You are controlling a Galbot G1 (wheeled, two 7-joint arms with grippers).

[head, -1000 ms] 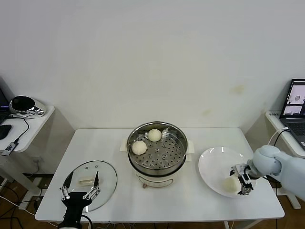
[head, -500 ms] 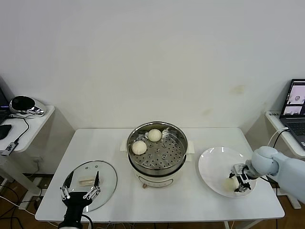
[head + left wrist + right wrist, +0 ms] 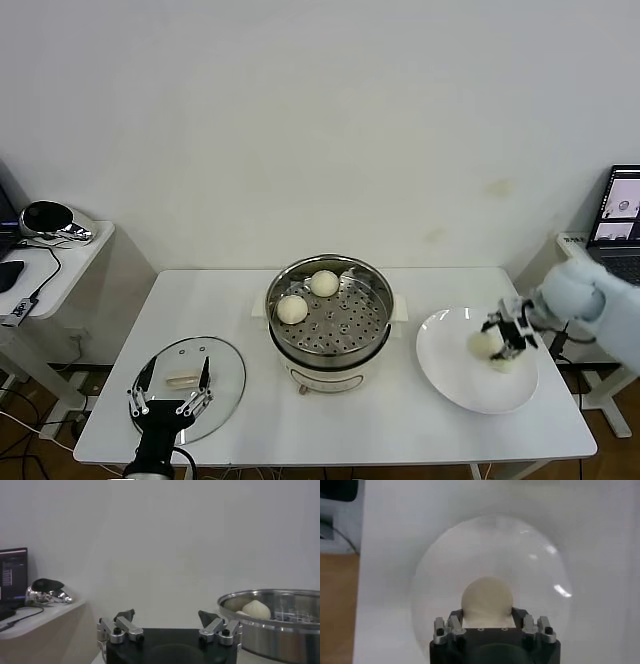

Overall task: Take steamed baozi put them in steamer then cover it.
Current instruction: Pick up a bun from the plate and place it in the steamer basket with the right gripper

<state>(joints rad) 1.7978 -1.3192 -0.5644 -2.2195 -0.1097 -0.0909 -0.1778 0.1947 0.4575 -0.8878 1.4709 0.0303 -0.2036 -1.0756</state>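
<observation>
The steel steamer stands at the table's middle with two steamed baozi on its perforated tray; one baozi shows in the left wrist view. My right gripper is shut on a third baozi, lifted a little above the white plate. The glass cover lies flat at the table's front left. My left gripper hovers open just in front of the cover, holding nothing.
A side table with a helmet-like object stands at the left. A laptop sits on a stand at the far right. The white plate holds another baozi.
My right gripper closed on a baozi on the plate and raised it, moving back and slightly toward the steamer. The left arm has not moved.
</observation>
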